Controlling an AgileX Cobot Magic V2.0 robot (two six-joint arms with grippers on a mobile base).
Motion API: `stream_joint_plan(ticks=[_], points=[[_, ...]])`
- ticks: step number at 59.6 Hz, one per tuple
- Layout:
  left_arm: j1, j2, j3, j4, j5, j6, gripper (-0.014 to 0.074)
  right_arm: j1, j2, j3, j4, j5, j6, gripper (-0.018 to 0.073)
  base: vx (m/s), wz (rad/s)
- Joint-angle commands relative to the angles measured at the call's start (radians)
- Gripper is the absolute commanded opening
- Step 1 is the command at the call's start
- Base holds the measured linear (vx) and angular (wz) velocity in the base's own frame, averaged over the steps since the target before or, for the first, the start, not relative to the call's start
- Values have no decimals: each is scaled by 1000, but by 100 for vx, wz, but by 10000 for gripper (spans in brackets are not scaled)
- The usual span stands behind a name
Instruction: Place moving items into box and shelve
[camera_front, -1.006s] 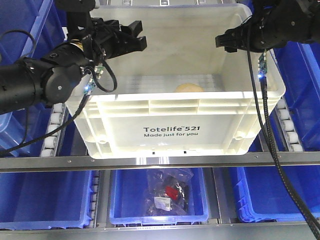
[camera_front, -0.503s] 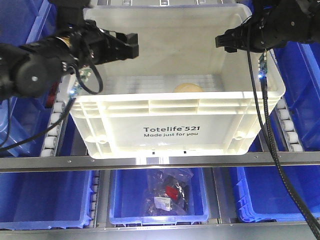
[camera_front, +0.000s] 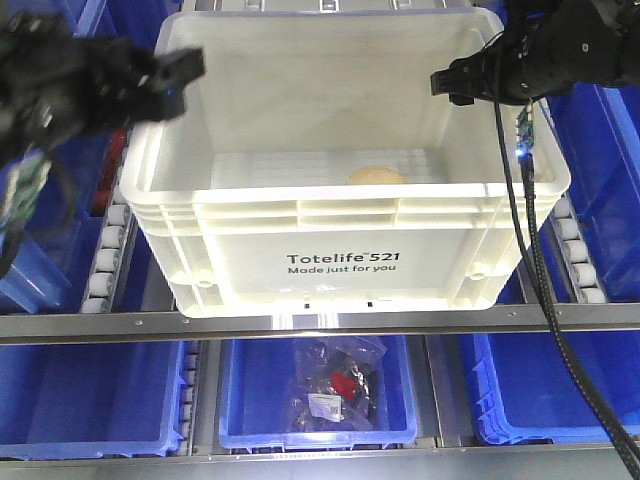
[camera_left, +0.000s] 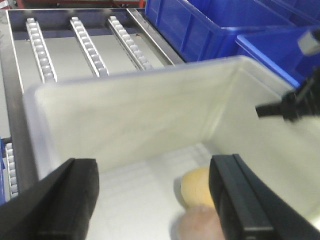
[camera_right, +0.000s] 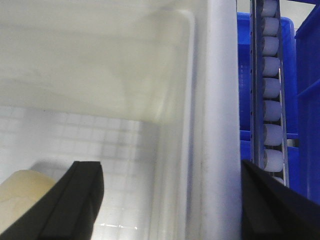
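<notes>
The left end effector (camera_front: 165, 75) hangs wide open and holds nothing, blurry, by the left rim of the white box (camera_front: 345, 255). The tan bun (camera_front: 377, 176) lies on the box floor, toward the right. The right end effector (camera_front: 452, 84) is open over the right wall, holding nothing
</notes>
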Motion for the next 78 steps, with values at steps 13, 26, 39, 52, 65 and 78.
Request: stream_joint_plan(ticks=[13, 26, 39, 52, 65, 78], points=[[18, -399, 363, -1, -334, 1, 578, 35, -32, -27, 77, -113, -18, 497, 0, 0], [145, -635, 495, -1, -268, 1, 577, 35, -32, -27, 77, -113, -18, 497, 0, 0], [272, -811, 656, -1, -271, 1, 575, 35, -32, -27, 77, -113, -18, 497, 0, 0], [389, -950, 799, -1, -277, 1, 541, 35, -32, -27, 77, -113, -18, 497, 0, 0], [426, -1058, 906, -1, -320, 1, 380, 35, -32, -27, 77, -113, -18, 497, 0, 0], [426, -1089, 903, -1, -268, 1, 143, 35, -32, -27, 77, -111, -18, 497, 0, 0]])
